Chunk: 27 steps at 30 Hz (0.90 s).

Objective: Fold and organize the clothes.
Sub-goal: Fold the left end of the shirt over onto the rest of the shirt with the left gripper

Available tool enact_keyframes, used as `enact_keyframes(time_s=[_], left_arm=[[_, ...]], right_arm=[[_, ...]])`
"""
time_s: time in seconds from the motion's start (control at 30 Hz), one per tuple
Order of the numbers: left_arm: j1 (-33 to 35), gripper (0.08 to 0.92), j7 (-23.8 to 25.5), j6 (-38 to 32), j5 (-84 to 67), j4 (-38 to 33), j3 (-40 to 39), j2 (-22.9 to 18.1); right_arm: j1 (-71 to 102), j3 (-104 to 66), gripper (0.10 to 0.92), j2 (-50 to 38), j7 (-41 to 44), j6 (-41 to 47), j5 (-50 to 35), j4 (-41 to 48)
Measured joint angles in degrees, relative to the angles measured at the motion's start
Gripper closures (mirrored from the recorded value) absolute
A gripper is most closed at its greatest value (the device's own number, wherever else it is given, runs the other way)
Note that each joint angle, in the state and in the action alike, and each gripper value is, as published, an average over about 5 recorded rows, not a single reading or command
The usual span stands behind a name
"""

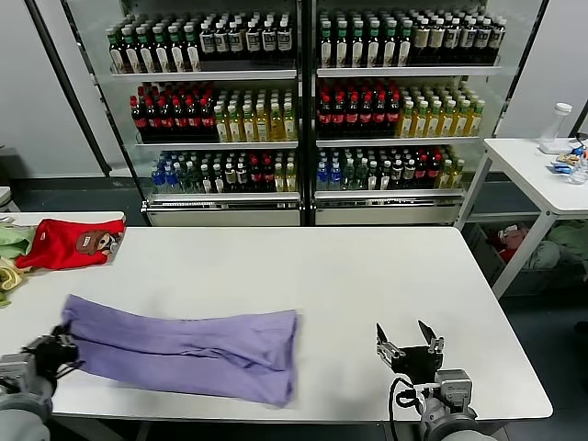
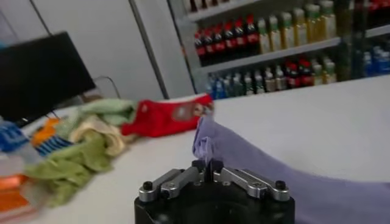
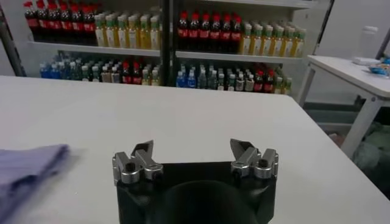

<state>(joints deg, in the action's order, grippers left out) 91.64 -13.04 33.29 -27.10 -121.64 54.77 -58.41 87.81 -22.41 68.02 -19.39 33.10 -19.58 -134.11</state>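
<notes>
The lavender T-shirt [image 1: 184,354] lies on the white table [image 1: 367,276] as a long folded band – first folds look done, the short folds remain. The left gripper [image 1: 57,351] is clamped on its end; the right gripper [image 1: 410,342] waits with jaws apart.

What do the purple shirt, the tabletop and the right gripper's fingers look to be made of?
Purple shirt: soft matte cloth, probably cotton knit; it drapes in limp folds.
Tabletop: smooth white hard surface, likely laminate; faint even sheen.
Right gripper fingers: dark tips on bare silver metal links, likely aluminium, with dark screws, on a black housing.
Left gripper: shut on the shirt's edge.
</notes>
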Motion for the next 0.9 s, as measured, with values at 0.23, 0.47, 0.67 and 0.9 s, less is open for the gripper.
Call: enact_keyframes(time_s=[0.23, 0.47, 0.67, 0.9], left_arm=[[-0.25, 0.888, 2.46, 0.13, -1.46, -5.48, -4.20, -1.62], [-2.22, 0.888, 4.44, 0.15, -0.78, -8.22, -14.55, -4.57], [-4.22, 0.888, 5.45, 0.15, 0.72, -8.35, -22.22, -6.78], [-6.25, 0.888, 6.00, 0.15, 2.31, -7.57, -28.70, -8.39]], right_arm=[[0.71, -0.86, 0.203, -0.03, -0.08, 0.01, 0.00, -0.73], [0.84, -1.09, 0.203, 0.24, -0.09, 0.01, 0.05, -0.83], [0.91, -1.23, 0.203, 0.49, -0.12, 0.02, 0.09, -0.65], [1.01, -1.30, 0.203, 0.71, -0.15, 0.02, 0.18, -0.47]])
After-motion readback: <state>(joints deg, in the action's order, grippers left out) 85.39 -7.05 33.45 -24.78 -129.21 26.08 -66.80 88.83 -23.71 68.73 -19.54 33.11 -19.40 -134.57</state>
